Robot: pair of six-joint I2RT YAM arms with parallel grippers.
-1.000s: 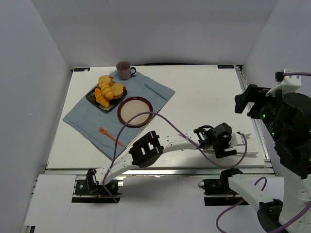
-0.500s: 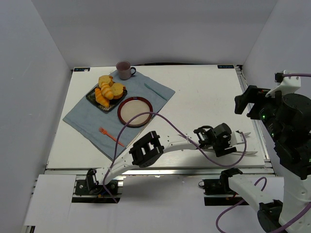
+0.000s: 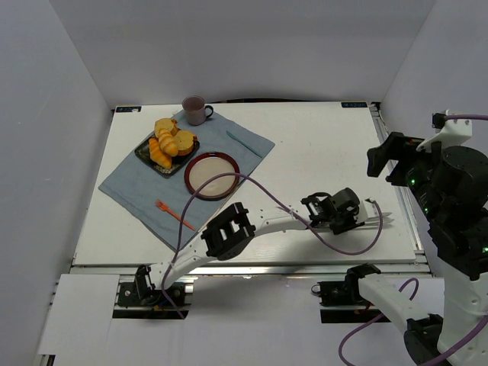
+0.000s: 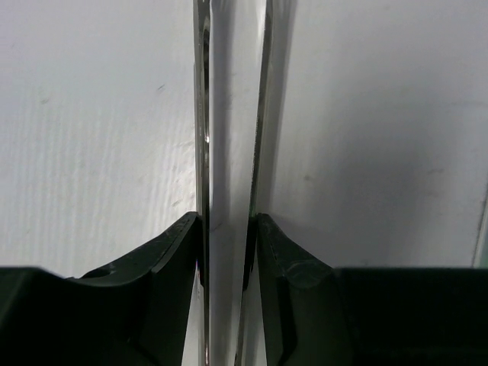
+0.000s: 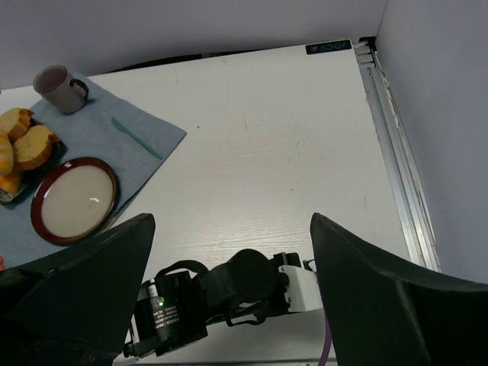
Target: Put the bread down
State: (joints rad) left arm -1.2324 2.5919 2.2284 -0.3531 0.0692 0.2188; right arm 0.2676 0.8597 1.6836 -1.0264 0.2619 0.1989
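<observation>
The bread (image 3: 168,145), a small golden-yellow roll, lies in a black tray (image 3: 145,155) among round buns and an orange piece at the table's far left. My left gripper (image 3: 358,217) is far from it, at the near right of the table. It is shut on a pair of thin metal tongs (image 3: 383,216), whose two blades (image 4: 202,114) run nearly parallel with a narrow gap between my black fingers (image 4: 179,244). Nothing sits between the blades. My right gripper (image 5: 232,221) hangs high above the left wrist, open and empty.
A red-rimmed plate (image 3: 189,177) lies on a blue cloth (image 3: 130,187) beside the tray. A mauve mug (image 3: 195,110), a teal knife (image 3: 244,143) and an orange fork (image 3: 174,213) also rest on the cloth. A purple cable (image 3: 252,183) loops over the left arm.
The left gripper's jaws have closed, squeezing the spread tong blades together. The gripper has also shifted slightly away from the table's near edge. The right arm has held still.
</observation>
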